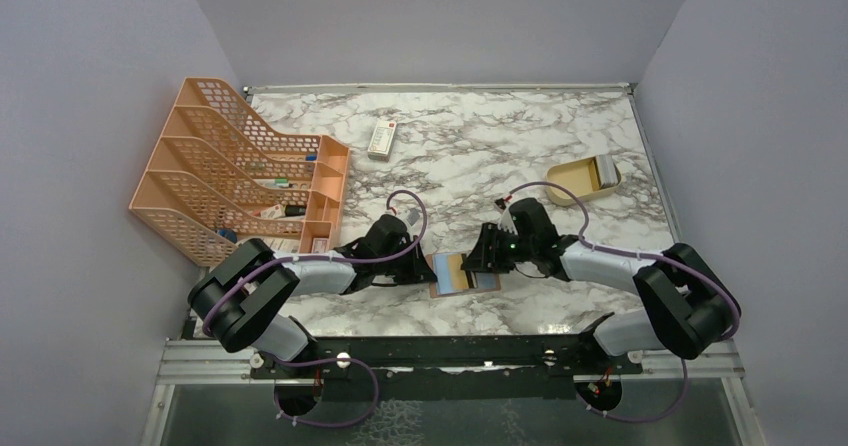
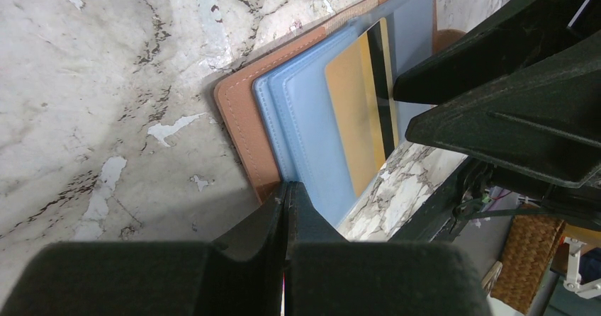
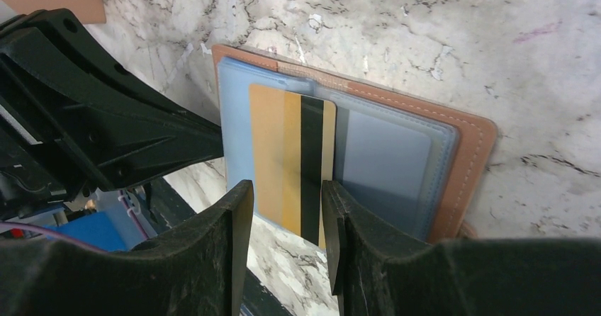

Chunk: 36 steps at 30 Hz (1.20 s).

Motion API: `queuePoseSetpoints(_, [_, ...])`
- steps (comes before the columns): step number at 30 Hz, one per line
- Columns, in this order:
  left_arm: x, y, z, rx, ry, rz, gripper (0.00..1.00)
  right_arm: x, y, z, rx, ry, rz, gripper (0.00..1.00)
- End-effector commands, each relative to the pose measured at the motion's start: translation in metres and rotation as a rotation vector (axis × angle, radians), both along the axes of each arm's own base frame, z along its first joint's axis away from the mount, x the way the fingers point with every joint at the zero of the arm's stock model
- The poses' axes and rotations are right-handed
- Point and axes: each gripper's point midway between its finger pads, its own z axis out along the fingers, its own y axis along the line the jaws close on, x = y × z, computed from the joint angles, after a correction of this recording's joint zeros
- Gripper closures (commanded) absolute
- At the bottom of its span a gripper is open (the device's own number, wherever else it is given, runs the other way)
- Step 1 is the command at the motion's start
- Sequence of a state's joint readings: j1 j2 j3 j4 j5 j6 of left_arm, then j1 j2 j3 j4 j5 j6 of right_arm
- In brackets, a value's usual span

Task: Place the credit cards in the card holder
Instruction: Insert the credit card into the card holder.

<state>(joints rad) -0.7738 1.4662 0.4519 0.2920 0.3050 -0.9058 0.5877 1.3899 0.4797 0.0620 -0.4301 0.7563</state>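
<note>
Card holder (image 1: 465, 274) lying open on the marble tabletop (image 1: 480, 156), midway between the two arms. A gold-yellow credit card (image 3: 283, 153) (black stripe uppermost) sits partly inside the holder's pale-blue inner sleeve (image 3: 234, 117), one end projecting. Left jaws: closed, pinching the holder's edge. Right jaws: part-open over the card's projecting end, gripping nothing.

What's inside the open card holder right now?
A gold card with a black stripe lies on the blue sleeves, top edge seemingly under a clear pocket. Anything beneath it is covered.
</note>
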Motion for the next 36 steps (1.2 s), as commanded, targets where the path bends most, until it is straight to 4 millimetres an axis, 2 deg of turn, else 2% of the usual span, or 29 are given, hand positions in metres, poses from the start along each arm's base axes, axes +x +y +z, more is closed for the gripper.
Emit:
queuePoseSetpoints(1, [-0.009, 0.005, -0.009, 0.026, 0.021, -0.009, 1.00, -0.004, 0.011, 0.001, 0.040, 0.003, 0.032, 0.59])
queuePoseSetpoints(13, [-0.007, 0.004, -0.008, 0.024, 0.020, -0.006, 1.00, -0.008, 0.030, 0.005, 0.093, 0.012, 0.064, 0.59])
queuePoseSetpoints(19, [-0.006, 0.005, -0.007, 0.025, 0.016, 0.002, 1.00, -0.010, 0.031, 0.007, 0.099, -0.001, 0.082, 0.61])
queuePoseSetpoints(25, [-0.006, 0.005, -0.008, 0.027, 0.017, 0.007, 1.00, -0.010, 0.034, 0.018, 0.129, -0.031, 0.104, 0.64])
queuePoseSetpoints(29, [-0.005, 0.005, -0.005, 0.023, 0.011, 0.010, 0.99, -0.010, 0.032, 0.014, 0.100, -0.023, 0.105, 0.64])
queuePoseSetpoints(31, [-0.002, 0.007, -0.004, 0.034, -0.001, 0.026, 0.93, -0.008, 0.031, 0.018, 0.085, -0.045, 0.123, 0.64])
queuePoseSetpoints(36, [0.004, 0.014, 0.006, 0.060, -0.044, 0.057, 0.74, 0.015, 0.016, 0.029, -0.047, -0.148, 0.067, 0.61])
